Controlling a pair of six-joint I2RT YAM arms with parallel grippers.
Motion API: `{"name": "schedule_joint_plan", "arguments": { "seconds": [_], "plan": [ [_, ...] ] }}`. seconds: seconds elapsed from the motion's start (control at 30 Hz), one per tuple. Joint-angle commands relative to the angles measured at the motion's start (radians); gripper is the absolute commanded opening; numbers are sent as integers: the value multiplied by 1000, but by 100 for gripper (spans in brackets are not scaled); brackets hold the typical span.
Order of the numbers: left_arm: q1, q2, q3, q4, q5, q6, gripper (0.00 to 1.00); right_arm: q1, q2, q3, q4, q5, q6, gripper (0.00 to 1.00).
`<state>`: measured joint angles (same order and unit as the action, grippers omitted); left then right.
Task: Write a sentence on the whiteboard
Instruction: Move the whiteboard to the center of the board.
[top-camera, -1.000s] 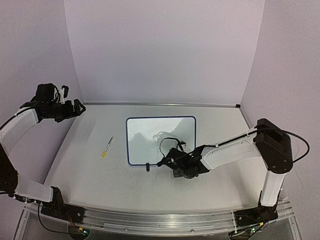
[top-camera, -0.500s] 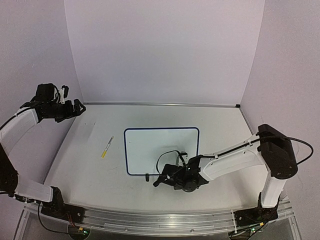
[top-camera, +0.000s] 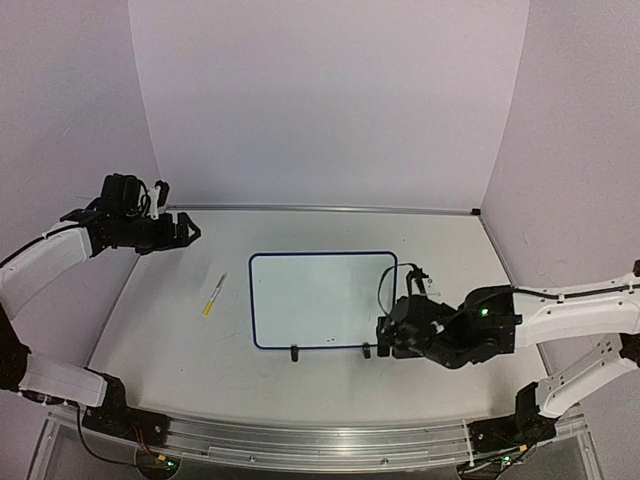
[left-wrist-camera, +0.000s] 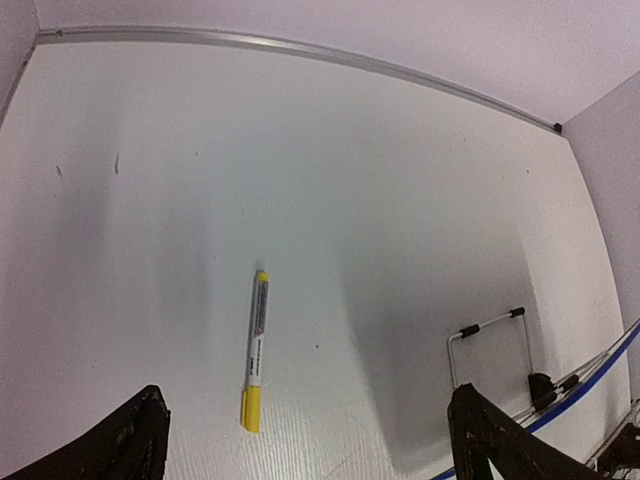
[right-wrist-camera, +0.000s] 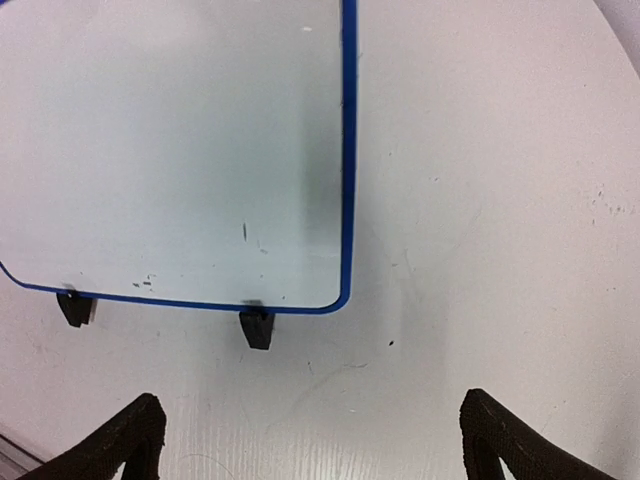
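The whiteboard (top-camera: 322, 300) stands in the middle of the table, white with a thin blue frame (right-wrist-camera: 347, 160) and two black feet (right-wrist-camera: 257, 327) at its near edge. The sentence is not visible on it; only a few tiny dark specks show. My right gripper (top-camera: 385, 338) (right-wrist-camera: 310, 420) is open just off the board's near right corner, touching nothing. A marker (top-camera: 214, 294) (left-wrist-camera: 255, 350) with a yellow cap lies left of the board. My left gripper (top-camera: 188, 232) (left-wrist-camera: 305, 410) hovers open, up and back from the marker, holding nothing.
A metal strip (top-camera: 320, 209) runs along the table's far edge under the back wall. Side walls close in left and right. In the left wrist view a thin wire bracket with black tips (left-wrist-camera: 487, 335) shows beside the board's blue edge (left-wrist-camera: 600, 368).
The right gripper opened and let go of the board's near edge; the tilted board stayed standing. The right arm pulled back to the right. The left arm swung right, toward the marker.
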<state>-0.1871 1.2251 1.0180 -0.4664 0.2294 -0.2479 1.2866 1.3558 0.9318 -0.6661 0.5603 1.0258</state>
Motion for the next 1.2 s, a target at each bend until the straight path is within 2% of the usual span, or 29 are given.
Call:
{"name": "schedule_joint_plan", "arguments": {
  "seconds": [0.0,0.2,0.3,0.4,0.6,0.8,1.17],
  "plan": [
    [-63,-52,-121,39,-81,-139,95,-166,-107,-29,-4,-42,-179,98],
    [-177,-100,-266,44,-183,-271,94,-515,-122,-60,141,-295,-445,98],
    [-242,-102,-305,29,-234,-331,93,-671,-96,-95,240,-422,-501,98],
    [-319,-79,-322,17,-288,-386,93,-755,-62,-118,299,-492,-503,98],
    [-438,-29,-316,8,-383,-474,93,-772,-28,-127,357,-486,-468,98],
    [-515,81,-271,49,-419,-506,94,-774,-46,-162,386,-473,-434,98],
    [-591,245,-167,108,-423,-512,95,-773,-121,-206,398,-455,-403,98]
  ]
}}
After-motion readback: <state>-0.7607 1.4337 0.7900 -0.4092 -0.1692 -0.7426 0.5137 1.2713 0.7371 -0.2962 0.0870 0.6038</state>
